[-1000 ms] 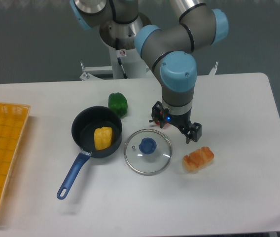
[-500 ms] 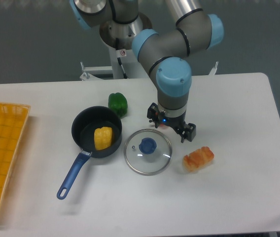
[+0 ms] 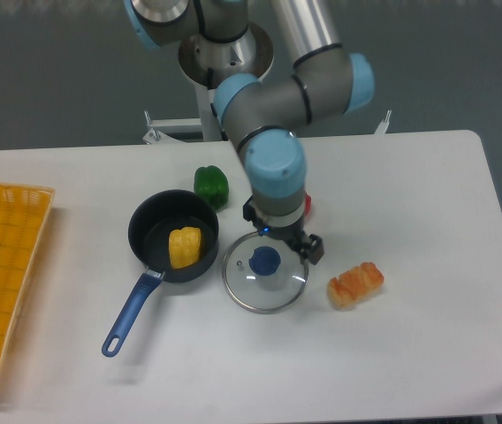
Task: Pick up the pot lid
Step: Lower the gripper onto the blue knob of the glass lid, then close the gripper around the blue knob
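Blue-knobbed pot lid (image 3: 266, 276) lies below the spread hand (image 3: 281, 234).

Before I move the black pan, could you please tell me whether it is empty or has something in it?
It has something in it: a yellow object lies inside the black pan, within its rim.

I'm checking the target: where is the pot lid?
In the camera view, the pot lid lies just below centre, between the black pan at left and orange-brown piece at right.

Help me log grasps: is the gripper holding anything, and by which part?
Nothing is held: the gripper is open and the lid lies on the table.
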Robot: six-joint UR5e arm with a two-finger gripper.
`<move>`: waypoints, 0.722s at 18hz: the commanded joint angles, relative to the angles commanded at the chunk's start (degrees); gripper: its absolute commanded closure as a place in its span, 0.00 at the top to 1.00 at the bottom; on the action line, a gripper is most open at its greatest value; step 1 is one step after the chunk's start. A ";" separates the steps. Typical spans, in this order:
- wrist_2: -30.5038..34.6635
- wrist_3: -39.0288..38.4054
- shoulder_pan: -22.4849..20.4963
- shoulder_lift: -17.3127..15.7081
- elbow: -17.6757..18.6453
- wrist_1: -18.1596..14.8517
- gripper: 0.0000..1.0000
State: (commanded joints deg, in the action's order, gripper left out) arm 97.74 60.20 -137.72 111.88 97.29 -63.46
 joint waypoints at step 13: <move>0.26 -2.64 1.67 3.34 1.75 6.23 1.00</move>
State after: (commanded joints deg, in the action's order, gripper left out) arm 98.00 57.57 -136.05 115.23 99.04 -57.22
